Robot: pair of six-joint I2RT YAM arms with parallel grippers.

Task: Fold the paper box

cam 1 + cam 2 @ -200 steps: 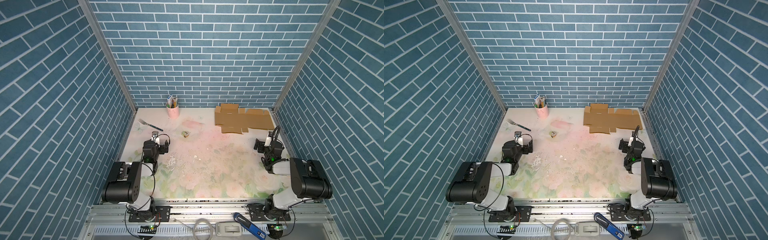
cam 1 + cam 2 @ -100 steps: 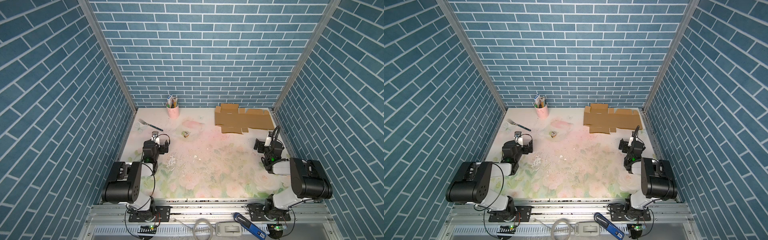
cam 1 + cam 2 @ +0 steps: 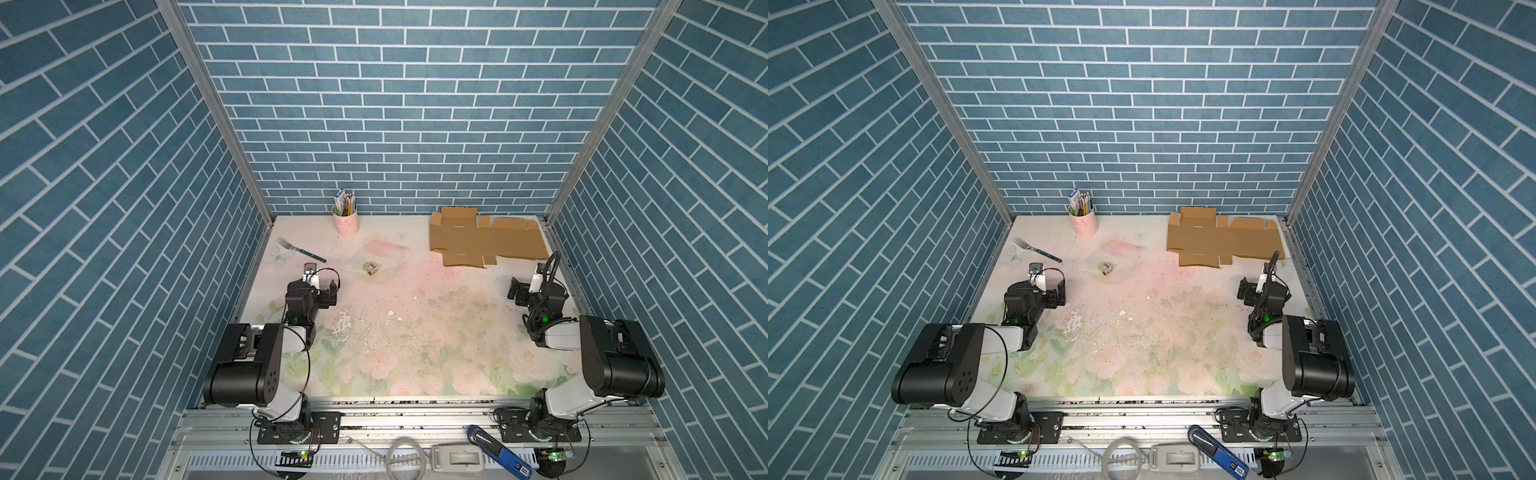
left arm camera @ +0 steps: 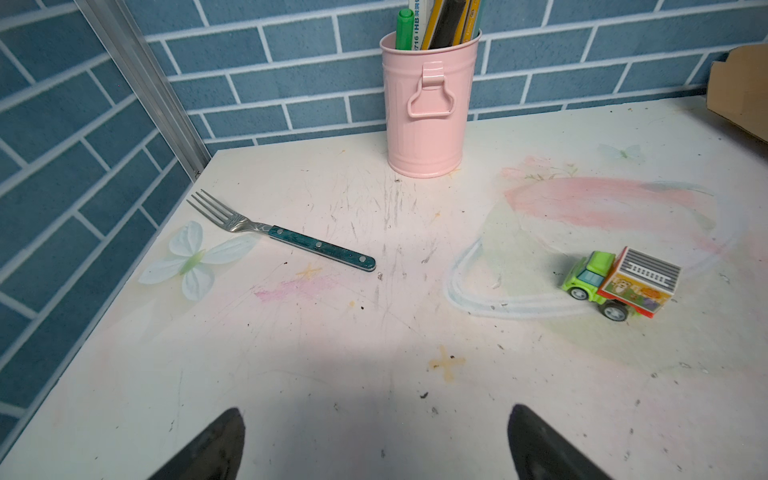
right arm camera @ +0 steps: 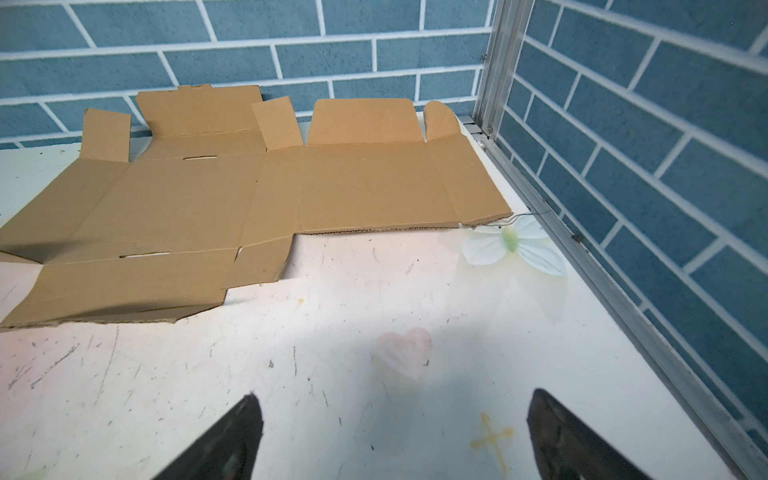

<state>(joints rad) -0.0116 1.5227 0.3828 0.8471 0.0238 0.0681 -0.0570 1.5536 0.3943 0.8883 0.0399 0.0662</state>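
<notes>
The paper box (image 3: pixel 486 243) (image 3: pixel 1223 241) is a flat, unfolded brown cardboard sheet lying at the back right of the table, against the rear wall. In the right wrist view the paper box (image 5: pixel 249 199) lies spread out ahead of my right gripper (image 5: pixel 395 399), a few of its far flaps tilting up against the wall. My right gripper (image 3: pixel 536 289) (image 3: pixel 1264 289) is open and empty, low over the table, a little in front of the sheet. My left gripper (image 3: pixel 312 284) (image 3: pixel 1038 289) (image 4: pixel 374 415) is open and empty at the left, far from the sheet.
A pink cup of pens (image 3: pixel 345 218) (image 4: pixel 428 104) stands at the back. A fork (image 3: pixel 300 249) (image 4: pixel 282 232) lies ahead of the left gripper. A small toy truck (image 3: pixel 370 268) (image 4: pixel 621 286) sits mid-table. Brick walls and a metal rail (image 5: pixel 623 311) close in the sides.
</notes>
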